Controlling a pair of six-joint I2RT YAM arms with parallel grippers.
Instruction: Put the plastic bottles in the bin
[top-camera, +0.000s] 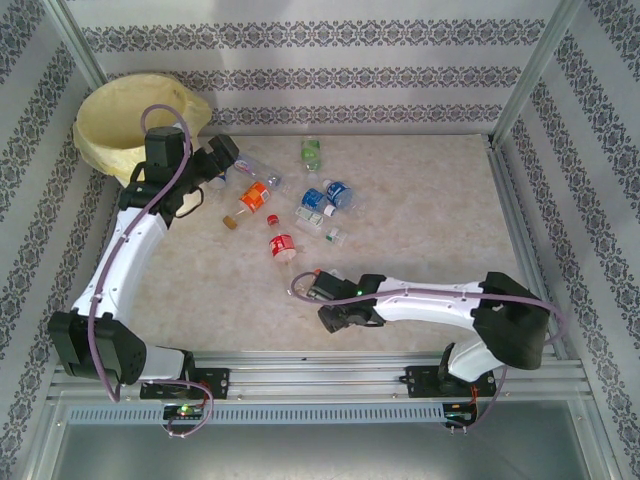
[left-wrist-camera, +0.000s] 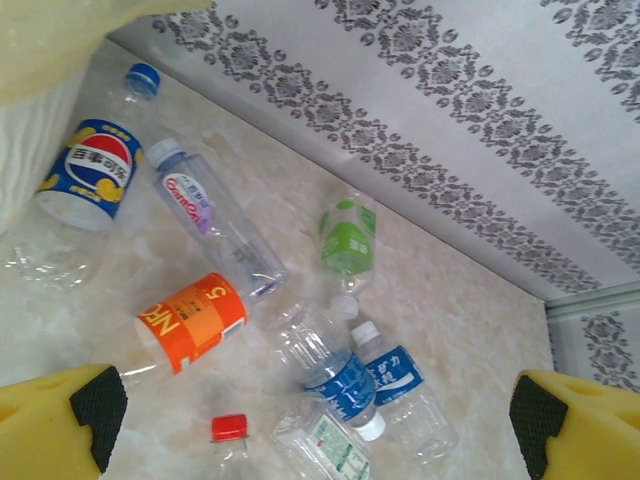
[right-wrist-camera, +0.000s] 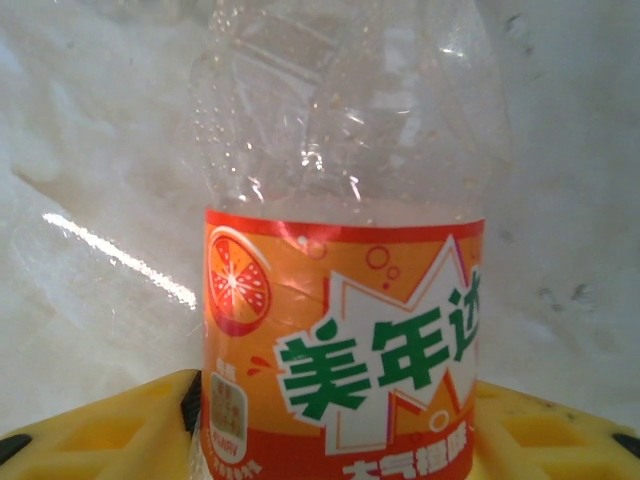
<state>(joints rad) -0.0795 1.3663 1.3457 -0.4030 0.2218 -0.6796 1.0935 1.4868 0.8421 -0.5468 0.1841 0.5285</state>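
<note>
The 美年达 bottle (right-wrist-camera: 340, 350), its name in green characters on an orange label beside an orange-slice picture, is gripped between the right gripper's (right-wrist-camera: 335, 445) yellow fingers, its clear part reaching ahead over the marbled table (top-camera: 430, 220). The left gripper (left-wrist-camera: 312, 415) hangs spread wide, with the bin (left-wrist-camera: 50, 40) just beside it. Below it lie more bottles. A blue 百事可乐 bottle (left-wrist-camera: 90, 170) is nearest the bin, and next to it is a clear bottle (left-wrist-camera: 205, 220) with red writing too small to read. An NFC bottle (left-wrist-camera: 190, 320), orange and marked 5, lies by one finger. A green bottle (left-wrist-camera: 348, 240) is farthest out, and two blue bottles (left-wrist-camera: 385, 375) with white characters lie between the fingers.
</note>
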